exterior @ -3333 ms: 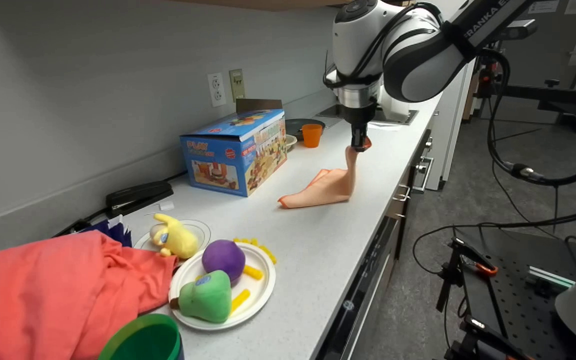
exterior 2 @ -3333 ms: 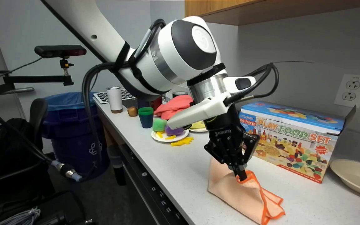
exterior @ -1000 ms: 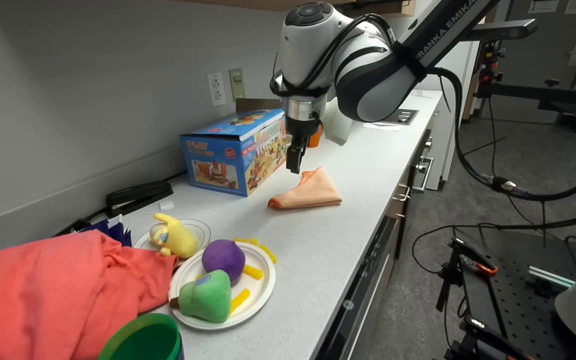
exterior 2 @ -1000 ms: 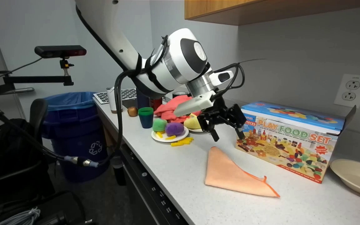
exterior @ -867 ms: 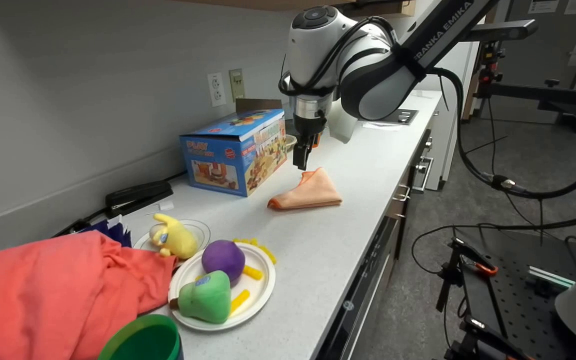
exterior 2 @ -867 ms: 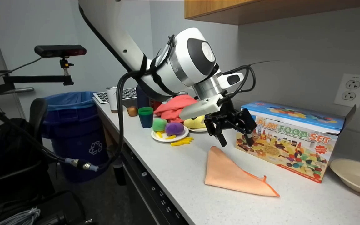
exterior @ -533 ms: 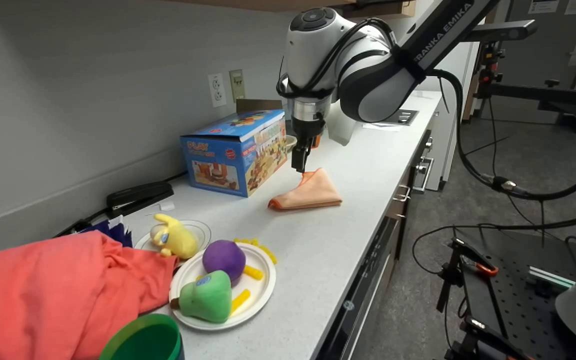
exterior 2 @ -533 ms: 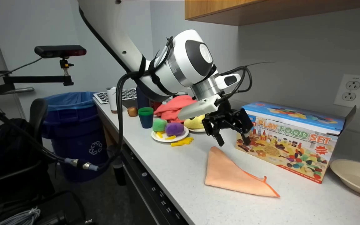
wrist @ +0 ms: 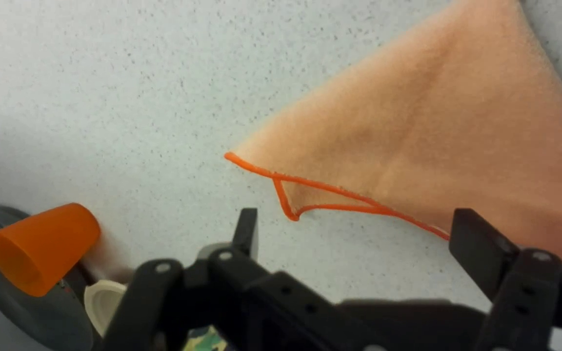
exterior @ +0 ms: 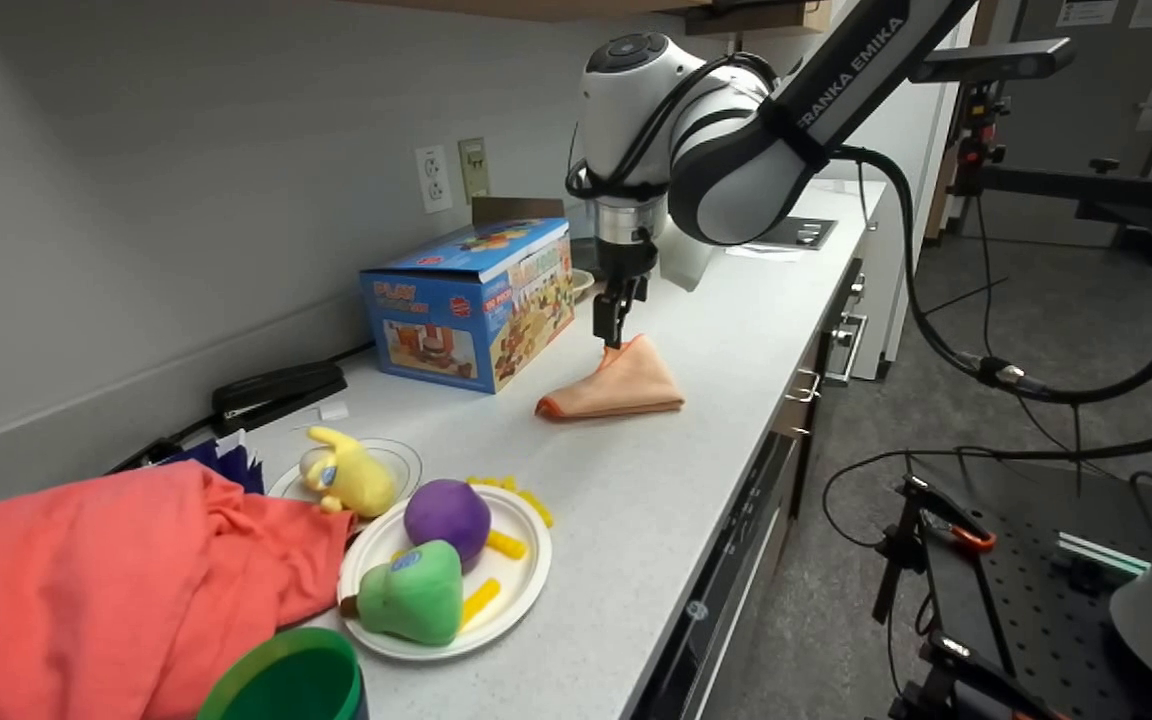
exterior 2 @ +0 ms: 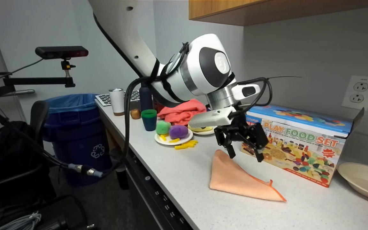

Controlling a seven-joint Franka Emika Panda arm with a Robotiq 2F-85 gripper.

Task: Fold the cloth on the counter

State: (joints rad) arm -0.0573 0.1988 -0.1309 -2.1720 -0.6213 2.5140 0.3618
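The peach cloth (exterior 2: 238, 179) with orange edging lies on the counter (exterior: 576, 560), folded over into a rough triangle. A small orange-edged corner pokes out from under its upper layer in the wrist view. My gripper (exterior 2: 245, 156) hangs point-down just above the cloth's side nearer the box, jaws wide apart and holding nothing. Seen from the wrist, the cloth (wrist: 408, 136) spreads beyond the fingertips, and the right finger (wrist: 481, 248) overlaps its edge in the picture. Whether that finger touches the cloth, I cannot tell.
A blue play food box (exterior 2: 299, 153) stands close beside the gripper, near the wall. A tan bowl (exterior 2: 366, 182) sits past it. An orange cup (wrist: 42, 248) lies by a dark pan (wrist: 32, 317). Toy food fills a white plate (exterior: 531, 590) near a red cloth (exterior: 136, 590).
About three seconds ago the gripper was shut on a raised part of the cloth; it has since let go, and the cloth lies flatter. Lately the open gripper has shifted sideways, over the cloth.
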